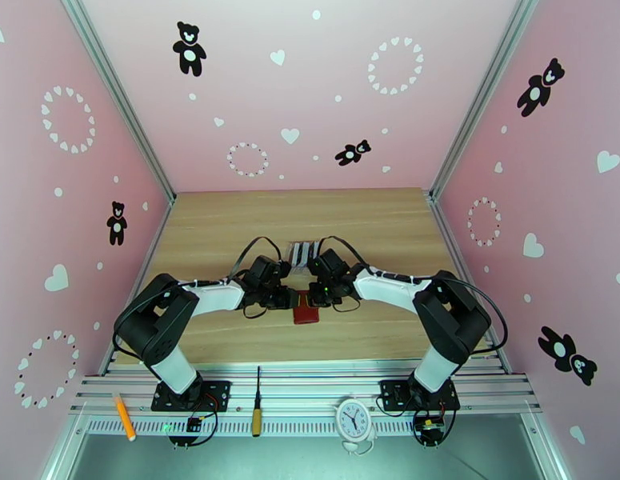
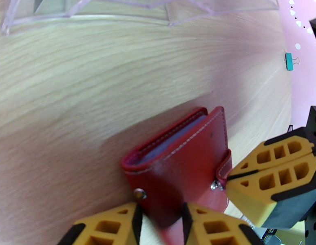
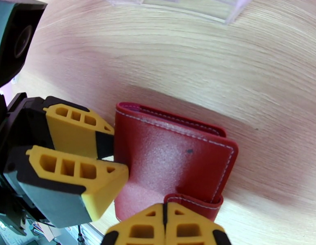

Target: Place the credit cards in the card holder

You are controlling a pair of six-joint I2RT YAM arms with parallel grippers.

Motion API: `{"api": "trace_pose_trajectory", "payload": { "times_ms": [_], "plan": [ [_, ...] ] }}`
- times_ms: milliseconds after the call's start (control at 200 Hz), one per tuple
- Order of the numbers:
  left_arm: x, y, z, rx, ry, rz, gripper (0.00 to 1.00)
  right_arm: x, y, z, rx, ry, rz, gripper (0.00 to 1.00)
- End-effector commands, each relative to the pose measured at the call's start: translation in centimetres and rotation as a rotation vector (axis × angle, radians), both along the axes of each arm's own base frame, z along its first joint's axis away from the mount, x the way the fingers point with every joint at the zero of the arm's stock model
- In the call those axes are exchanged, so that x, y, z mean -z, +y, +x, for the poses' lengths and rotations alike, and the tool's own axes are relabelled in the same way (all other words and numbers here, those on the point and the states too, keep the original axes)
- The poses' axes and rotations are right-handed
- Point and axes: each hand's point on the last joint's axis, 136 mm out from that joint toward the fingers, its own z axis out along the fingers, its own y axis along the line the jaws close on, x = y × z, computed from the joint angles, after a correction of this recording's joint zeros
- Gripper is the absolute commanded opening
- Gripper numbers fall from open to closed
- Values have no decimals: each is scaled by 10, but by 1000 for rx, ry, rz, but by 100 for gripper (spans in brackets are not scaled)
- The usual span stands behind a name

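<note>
Red wallet sits at mid-table between two arms, seen from above. Both arms reach inward from the near edge, elbows out and wrists bent down. The left gripper and right gripper meet over the wallet's far end. A clear rack stands just beyond them on the pale wood table; the dark and light strips in it are too small to identify. Pink walls with black bears and white hearts close in three sides. An orange pen, a screwdriver and a small clock lie on the near metal rail.

From the left wrist, the wallet is folded, with grey pockets showing at its open edge. Its cover runs down between the left fingers, which are clamped on it, partly apart. At right, the right gripper's fingers press together, tips touching the snap tab. A teal clip lies far off by the wall.

From the right wrist, the right fingers are fully closed, tips against the tab; whether they pinch it cannot be told. The left gripper holds the wallet's left edge.
</note>
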Motion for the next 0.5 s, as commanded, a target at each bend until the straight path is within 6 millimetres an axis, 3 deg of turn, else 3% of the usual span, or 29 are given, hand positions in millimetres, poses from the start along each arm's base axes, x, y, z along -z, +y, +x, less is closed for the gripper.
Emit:
{"api": "trace_pose_trajectory", "payload": {
  "times_ms": [0, 491],
  "plan": [
    [19, 7, -6, -3, 39, 66, 36, 5, 2, -4, -7, 18, -9, 5],
    [23, 7, -7, -1, 52, 69, 36, 16, 7, -11, -25, 31, -49, 6]
  ]
}}
